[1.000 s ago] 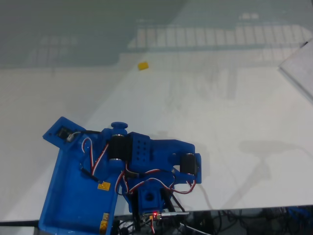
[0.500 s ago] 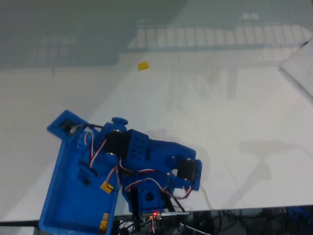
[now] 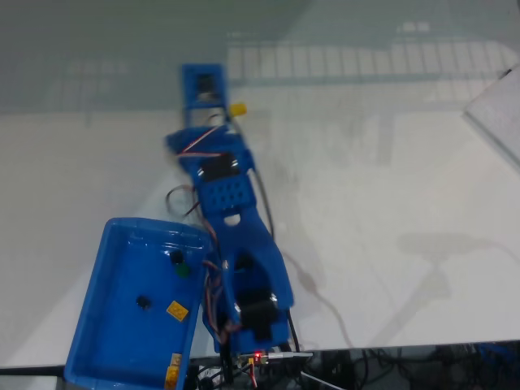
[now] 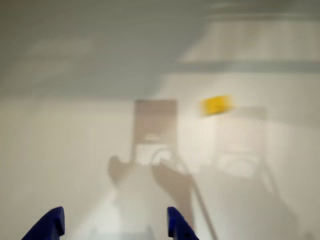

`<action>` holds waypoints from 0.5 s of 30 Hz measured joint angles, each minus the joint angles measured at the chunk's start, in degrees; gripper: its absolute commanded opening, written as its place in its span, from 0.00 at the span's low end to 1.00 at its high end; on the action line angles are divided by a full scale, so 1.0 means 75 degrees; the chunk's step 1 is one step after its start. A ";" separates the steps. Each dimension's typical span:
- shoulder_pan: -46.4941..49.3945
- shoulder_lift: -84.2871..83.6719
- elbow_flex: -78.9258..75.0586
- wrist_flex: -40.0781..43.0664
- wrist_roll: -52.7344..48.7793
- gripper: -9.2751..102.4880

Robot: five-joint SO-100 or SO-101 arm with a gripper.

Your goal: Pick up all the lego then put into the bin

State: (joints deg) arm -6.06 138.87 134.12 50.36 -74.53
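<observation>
In the fixed view the blue arm (image 3: 231, 236) is seen stretched up the white tabletop (image 3: 390, 187), its far end beside a yellow lego brick (image 3: 238, 108) lying on the tabletop well apart from the bin (image 3: 96, 309). The bin is placed at the lower left near the arm's base, and a yellow-orange brick (image 3: 176, 309) and a small black brick (image 3: 144, 302) are seen inside it. In the blurred wrist view the gripper (image 4: 114, 225) is shown with its jaws spread apart and nothing between them, while the yellow brick (image 4: 216, 104) is seen ahead and to the right on the tabletop.
</observation>
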 measured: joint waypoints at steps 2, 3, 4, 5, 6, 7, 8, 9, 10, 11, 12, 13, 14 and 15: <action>0.0645 -0.0727 0.0246 -0.0891 -0.0434 0.33; 0.0914 -0.1113 0.0293 -0.1230 -0.0668 0.33; 0.1172 -0.1488 0.0305 -0.1594 -0.0926 0.33; 0.1395 -0.1863 0.0340 -0.1992 -0.1207 0.33; 0.1559 -0.2262 0.0352 -0.2344 -0.1430 0.33; 0.1699 -0.2613 0.0352 -0.2707 -0.1652 0.33; 0.1816 -0.2977 0.0363 -0.3082 -0.1805 0.33; 0.1898 -0.3340 0.0363 -0.3375 -0.1945 0.33; 0.1969 -0.3668 0.0340 -0.3562 -0.2062 0.33; 0.2004 -0.3984 0.0234 -0.3680 -0.2145 0.33; 0.2051 -0.4277 0.0094 -0.3738 -0.2180 0.33; 0.2063 -0.4547 -0.0094 -0.3797 -0.2238 0.33; 0.2063 -0.4770 -0.0270 -0.3855 -0.2297 0.33; 0.2051 -0.5004 -0.0445 -0.3914 -0.2309 0.33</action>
State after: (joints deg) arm 9.32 101.34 130.78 21.01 -91.85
